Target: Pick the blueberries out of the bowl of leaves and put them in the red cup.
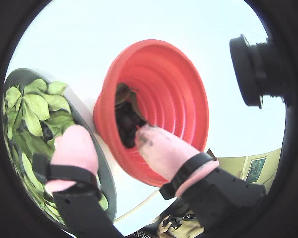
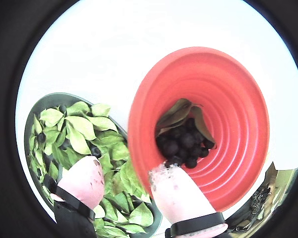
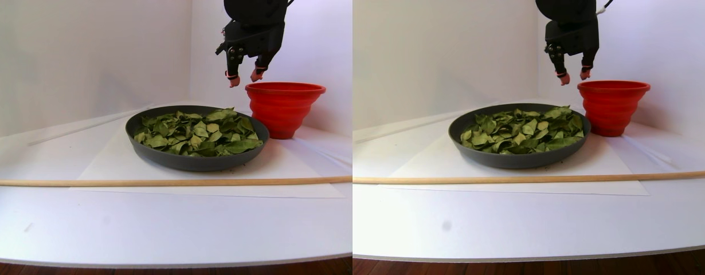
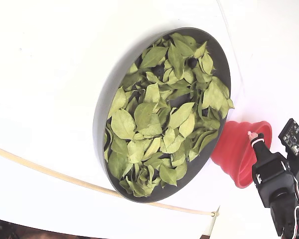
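A: Going left to right in a wrist view, what is sitting where?

B: The bowl [image 2: 36, 116] of leaves [image 2: 84, 130] is lying at the left, a few blueberries [image 2: 95, 151] showing among them. At the right the red cup [image 2: 238, 89] is touching the bowl's rim, keeping carries short.

A: And the tool [image 2: 125, 181]?

B: It is hanging released and empty, one pink fingertip [image 2: 166, 181] over the cup, where berries and a couple of stray leaves are piling up.
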Action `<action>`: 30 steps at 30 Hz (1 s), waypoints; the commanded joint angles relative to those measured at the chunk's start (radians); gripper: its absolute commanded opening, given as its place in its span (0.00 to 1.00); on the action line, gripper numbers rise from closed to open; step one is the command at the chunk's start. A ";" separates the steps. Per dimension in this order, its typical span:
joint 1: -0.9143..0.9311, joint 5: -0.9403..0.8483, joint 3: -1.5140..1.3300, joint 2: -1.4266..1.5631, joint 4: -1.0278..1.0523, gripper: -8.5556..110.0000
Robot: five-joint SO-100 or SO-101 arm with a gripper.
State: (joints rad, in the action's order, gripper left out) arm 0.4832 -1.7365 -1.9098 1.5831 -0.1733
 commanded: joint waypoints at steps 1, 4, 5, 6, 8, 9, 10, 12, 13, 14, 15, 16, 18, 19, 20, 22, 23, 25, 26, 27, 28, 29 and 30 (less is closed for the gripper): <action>-0.009 0.006 0.008 0.160 -0.002 0.22; -0.025 0.011 0.005 0.164 0.005 0.22; -0.029 0.012 0.005 0.164 0.008 0.22; -0.034 0.014 0.005 0.164 0.009 0.22; -0.043 0.020 0.005 0.164 0.015 0.22; -0.048 0.021 0.005 0.164 0.020 0.22; -0.052 0.023 0.005 0.163 0.023 0.22; -0.064 0.026 0.003 0.160 0.025 0.21; -0.069 0.028 0.003 0.158 0.028 0.21; -0.074 0.028 0.003 0.158 0.032 0.21; -0.080 0.031 0.003 0.156 0.037 0.21; -0.089 0.034 0.003 0.153 0.041 0.21; -0.107 0.034 0.006 0.146 0.060 0.21; -0.114 0.035 0.003 0.144 0.060 0.21; -0.121 0.035 0.002 0.143 0.060 0.21; -0.133 0.037 -0.002 0.135 0.060 0.21; -0.138 0.041 0.002 0.132 0.060 0.21; -0.149 0.046 0.003 0.127 0.060 0.21; -0.155 0.048 0.003 0.126 0.060 0.21; -0.161 0.046 0.002 0.124 0.060 0.21; -0.167 0.046 0.000 0.123 0.060 0.21; -0.173 0.048 -0.002 0.123 0.060 0.21; -0.178 0.048 -0.003 0.120 0.060 0.21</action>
State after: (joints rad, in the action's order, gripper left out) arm 0.3083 -1.6920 -1.9205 1.6137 -0.1150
